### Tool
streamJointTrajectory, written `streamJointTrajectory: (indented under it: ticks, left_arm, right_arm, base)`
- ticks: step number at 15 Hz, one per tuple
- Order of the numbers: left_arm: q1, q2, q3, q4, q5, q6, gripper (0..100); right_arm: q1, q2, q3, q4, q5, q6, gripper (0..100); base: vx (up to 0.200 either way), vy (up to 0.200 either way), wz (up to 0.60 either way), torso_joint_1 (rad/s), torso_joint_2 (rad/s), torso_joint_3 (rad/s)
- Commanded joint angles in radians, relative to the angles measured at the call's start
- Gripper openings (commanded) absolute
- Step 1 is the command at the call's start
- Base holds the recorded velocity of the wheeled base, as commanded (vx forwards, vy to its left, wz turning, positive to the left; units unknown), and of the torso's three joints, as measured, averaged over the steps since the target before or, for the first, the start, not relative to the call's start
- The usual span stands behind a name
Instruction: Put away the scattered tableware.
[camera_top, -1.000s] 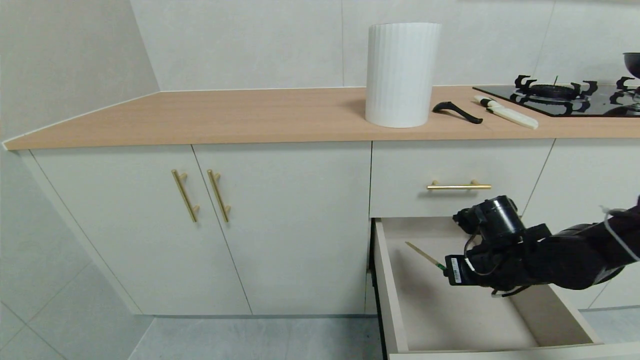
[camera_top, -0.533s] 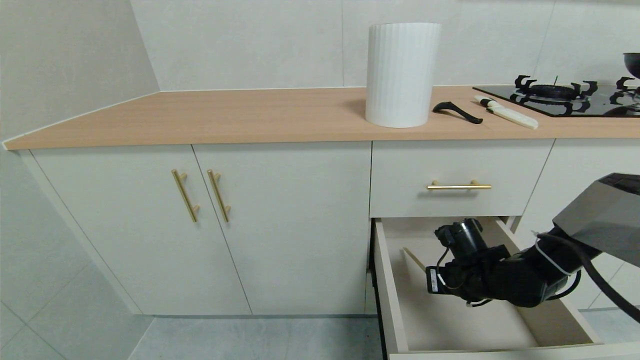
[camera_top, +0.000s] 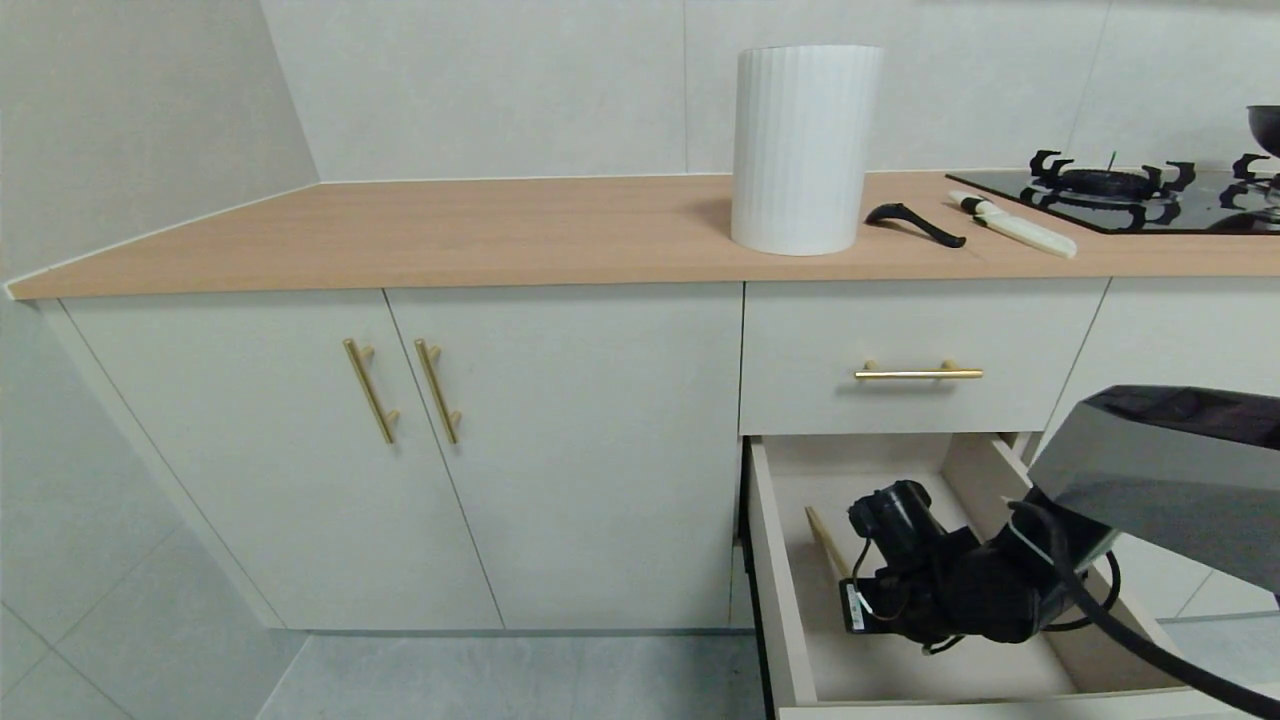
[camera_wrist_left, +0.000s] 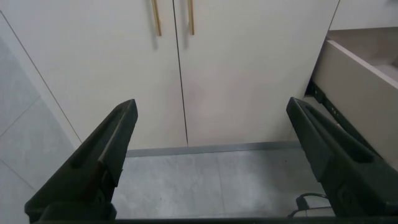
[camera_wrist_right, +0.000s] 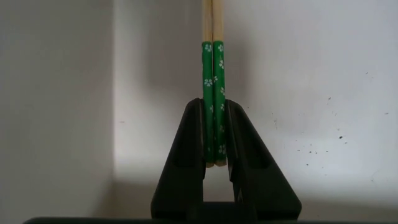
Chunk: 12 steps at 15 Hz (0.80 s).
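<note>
Right gripper (camera_wrist_right: 214, 118) clamped tight on the green-banded butts of 2 slim wooden chopsticks (camera_wrist_right: 212, 62), tips low inside the open beige drawer (camera_top: 775, 560), near its left wall. Light, stiff, smooth sticks, I'd judge; pinched at 1 end they could scissor or slip.

Chopsticks (camera_wrist_right: 212, 62), far ends off-frame

Pale tiled wall (camera_top: 500, 80), wooden countertop (camera_top: 450, 230), cream cabinets (camera_top: 560, 450), grey floor (camera_top: 450, 680)
</note>
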Motion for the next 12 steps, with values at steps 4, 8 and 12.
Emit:
streamJointTrajectory:
  ticks: [4, 8, 12]
  left_arm:
    - [0.0, 0.0, 0.0, 0.0, 0.0, 0.0, 100]
    - [0.0, 0.0, 0.0, 0.001, 0.0, 0.0, 100]
    - [0.0, 0.0, -0.001, 0.0, 0.0, 0.0, 100]
  right_arm:
    - [0.011, 0.095, -0.015, -0.001, -0.049, -0.006, 0]
    - [0.012, 0.101, -0.018, -0.001, -0.049, -0.006, 0]
    - [0.012, 0.101, -0.018, -0.001, -0.05, -0.008, 0]
  base:
    - [0.0, 0.0, 0.0, 0.0, 0.0, 0.0]
    - [0.0, 0.0, 0.0, 0.0, 0.0, 0.0]
    - [0.0, 0.0, 0.0, 0.0, 0.0, 0.0]
